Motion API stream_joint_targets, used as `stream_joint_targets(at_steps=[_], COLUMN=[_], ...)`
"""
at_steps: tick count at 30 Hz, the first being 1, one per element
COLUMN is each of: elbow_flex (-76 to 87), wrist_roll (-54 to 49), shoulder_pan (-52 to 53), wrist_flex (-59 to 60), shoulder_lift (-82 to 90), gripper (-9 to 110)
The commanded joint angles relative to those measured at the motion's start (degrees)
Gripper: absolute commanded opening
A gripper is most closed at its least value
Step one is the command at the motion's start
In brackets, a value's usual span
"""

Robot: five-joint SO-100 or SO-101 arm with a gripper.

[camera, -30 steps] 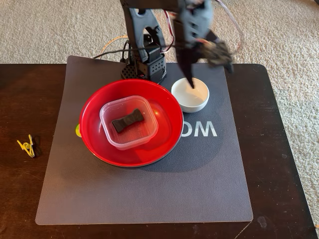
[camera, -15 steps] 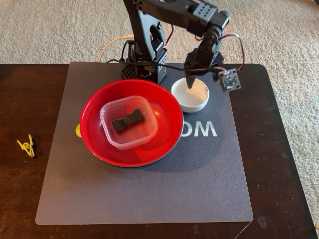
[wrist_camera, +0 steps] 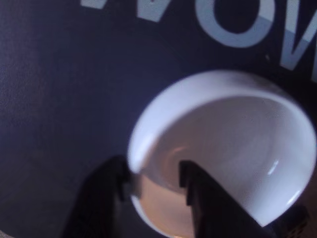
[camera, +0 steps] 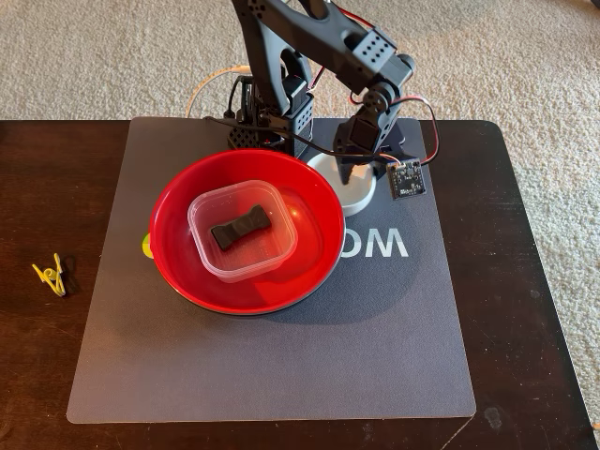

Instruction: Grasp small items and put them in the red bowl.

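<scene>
- Table (camera: pixel 37 375): dark wood, bearing a grey mat (camera: pixel 281 366) with pale lettering
- Yellow clip (camera: pixel 49 275): tiny, lying on bare table off the mat's left edge in the fixed view, not in any dish
- Red bowl (camera: pixel 314 253): large and glossy, on the mat left of centre
- Clear tub (camera: pixel 267 258): square with rounded corners, sitting inside the red bowl
- Dark bar (camera: pixel 241 225): spool-shaped, lying in the tub, its long axis running from lower left to upper right
- White bowl (camera: pixel 364 195): small, just beside the red bowl's right rim in the fixed view. The wrist view shows the white bowl (wrist_camera: pixel 223 94) empty
- Gripper (camera: pixel 350 173): lowered onto the white bowl's far rim. In the wrist view the gripper (wrist_camera: pixel 154 173) has its fingers apart and straddling that rim, one outside the wall and one inside, with spare gap, so not clamped
- Governing relation: the red bowl lies directly to the left of the gripper in the fixed view, near at hand. The yellow clip lies further the same way, well apart, beyond the red bowl
- Judgement: the white bowl looks to be the item in hand, which would call for a short carry leftward
</scene>
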Motion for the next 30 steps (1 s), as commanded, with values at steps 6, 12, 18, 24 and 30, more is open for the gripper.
stream_joint_targets(at_steps=[6, 12, 18, 24, 30], elbow_flex=[-6.06, -12.39, -22.32, -17.67, -13.97], wrist_roll=[-2.55, -4.75, -7.73, -6.59, -8.53], shoulder_pan=[4.22, 6.06, 7.12, 6.68, 6.59], wrist_flex=[-0.26, 0.35, 3.16, 7.03, 9.49], shoulder_lift=[-0.79, -2.64, -5.01, -6.86, -0.7], gripper=[0, 0, 0, 19, 34])
